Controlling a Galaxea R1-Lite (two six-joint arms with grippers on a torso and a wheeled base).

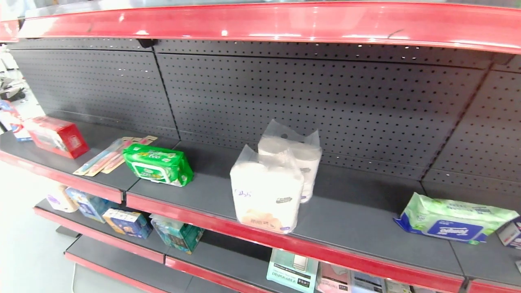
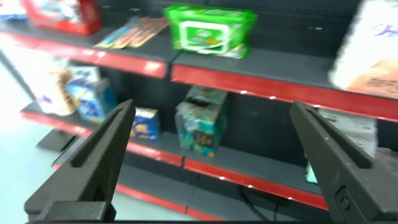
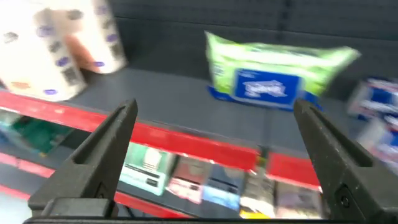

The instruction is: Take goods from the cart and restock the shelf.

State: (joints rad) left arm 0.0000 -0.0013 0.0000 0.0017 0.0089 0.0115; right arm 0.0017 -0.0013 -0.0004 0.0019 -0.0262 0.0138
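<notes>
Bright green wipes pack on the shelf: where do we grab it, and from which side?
Probably its middle, across the narrow span, front face to back one. The green wipes pack stands on its long edge, label out, near the shelf lip, so come from the aisle, angled down. The toothbrush packs crowd its left end. The left pincer, open, is nearer.
</notes>
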